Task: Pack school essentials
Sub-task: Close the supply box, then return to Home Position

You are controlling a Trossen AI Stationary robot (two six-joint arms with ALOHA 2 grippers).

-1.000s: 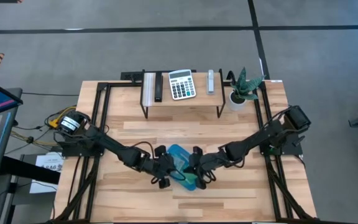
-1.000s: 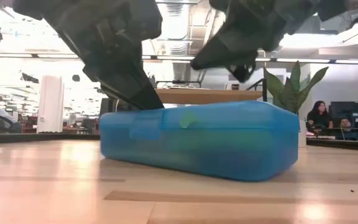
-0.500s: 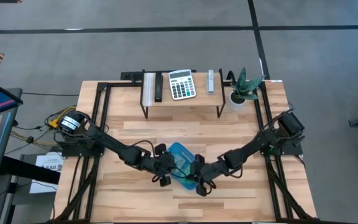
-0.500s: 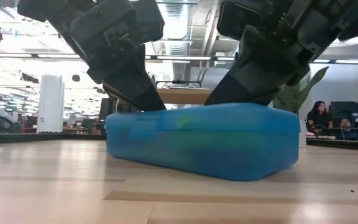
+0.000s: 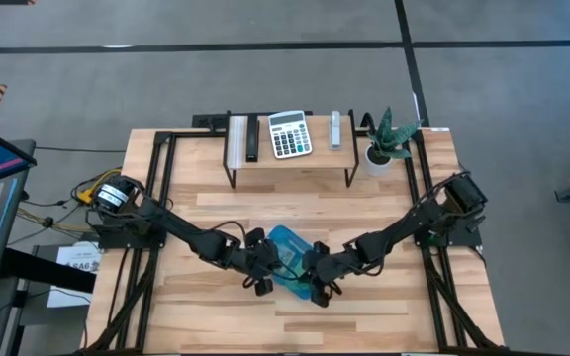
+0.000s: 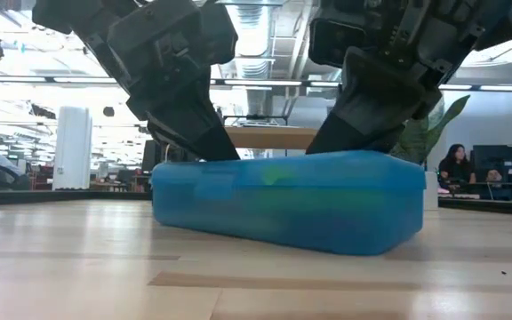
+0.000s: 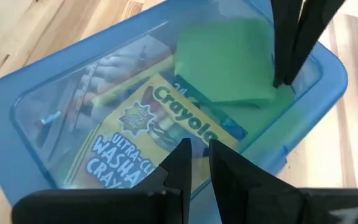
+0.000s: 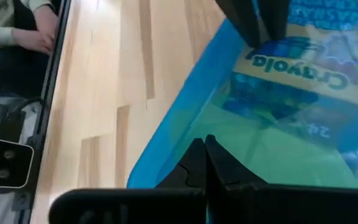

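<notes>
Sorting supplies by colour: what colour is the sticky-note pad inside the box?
Green; the sticky-note pad shows best in the left wrist view, through the lid.

Under the blue box's lid [image 7: 104,93], the pencils [image 7: 114,78] blur together, and the scissors stay hidden.

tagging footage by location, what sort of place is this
Probably an open-plan office or lab: people sit at desks behind the light wooden slatted table, long ceiling strip lights run overhead, and smooth grey floor surrounds it.

Both arms reach inward, meeting near the tabletop's front edge at its middle. Left gripper [image 5: 262,269] nearly closed; right gripper [image 5: 318,282] closed, fingertips lowered.
</notes>
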